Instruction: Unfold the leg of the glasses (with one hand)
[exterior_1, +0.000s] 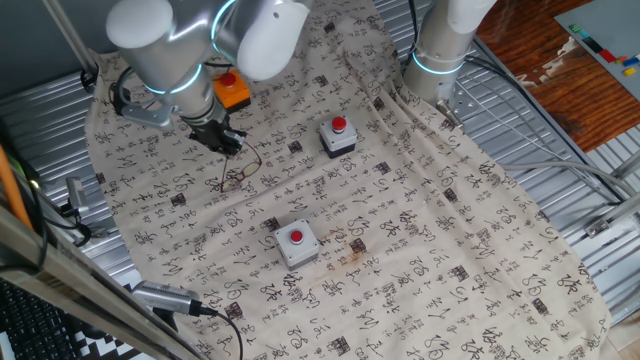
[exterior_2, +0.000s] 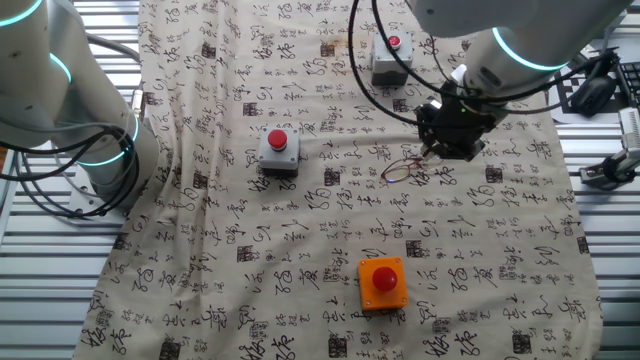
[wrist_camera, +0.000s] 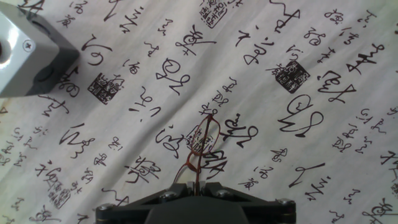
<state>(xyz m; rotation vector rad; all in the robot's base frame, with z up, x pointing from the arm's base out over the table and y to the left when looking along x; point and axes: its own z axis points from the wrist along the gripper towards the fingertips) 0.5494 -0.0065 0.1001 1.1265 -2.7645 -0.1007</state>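
The glasses (exterior_1: 240, 172) are thin reddish-brown wire frames held over the printed cloth, left of centre in one fixed view. In the other fixed view the glasses (exterior_2: 403, 169) are just left of the black gripper (exterior_2: 440, 152). In the hand view the glasses (wrist_camera: 204, 140) stretch away from the gripper (wrist_camera: 196, 185), whose two fingers are closed on a thin wire leg at the bottom edge. The gripper (exterior_1: 228, 145) hangs well above the cloth, holding the frames.
Two grey button boxes with red buttons (exterior_1: 337, 136) (exterior_1: 296, 243) stand on the cloth. An orange box with a red button (exterior_1: 232, 90) sits behind the arm. A second arm's base (exterior_1: 437, 60) stands at the back. Cables and metal slats border the cloth.
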